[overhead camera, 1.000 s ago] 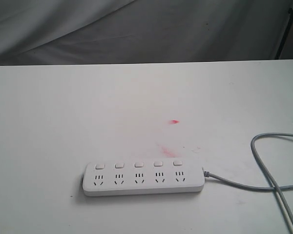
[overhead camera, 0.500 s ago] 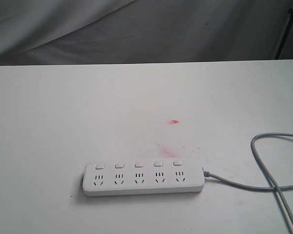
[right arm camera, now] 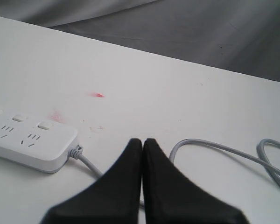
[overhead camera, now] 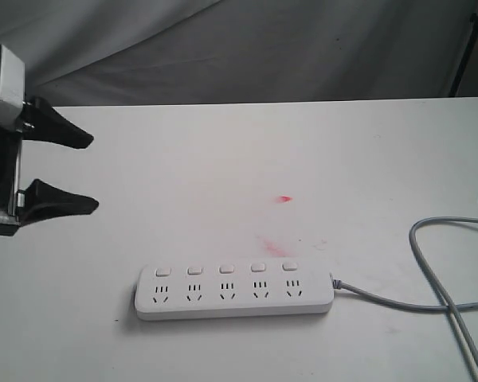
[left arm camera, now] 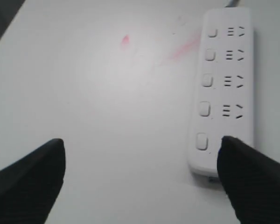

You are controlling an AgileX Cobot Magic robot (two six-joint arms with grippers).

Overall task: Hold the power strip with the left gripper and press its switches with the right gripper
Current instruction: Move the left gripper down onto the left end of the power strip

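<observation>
The power strip [overhead camera: 234, 292] lies flat on the white table [overhead camera: 223, 151], toward the near edge and a little left of the middle, with its long side running left to right. Its five switches [overhead camera: 226, 269] sit in a row along the far side, one beside each socket set. A grey cord [overhead camera: 358, 291] leaves the strip's right end and loops away to the right.

The left gripper [overhead camera: 94, 173] hangs at the far left of the scene, well apart from the strip — its two black fingers stand wide apart with nothing between them.

The right gripper [right arm camera: 143, 141] shows in its own wrist view, well short of the strip and the cord. Its black fingers are pressed together and hold nothing — how high it sits above the table I cannot tell.

A small red mark [overhead camera: 284, 198] and a faint red smear [overhead camera: 272, 243] lie on the table beyond the strip.
</observation>
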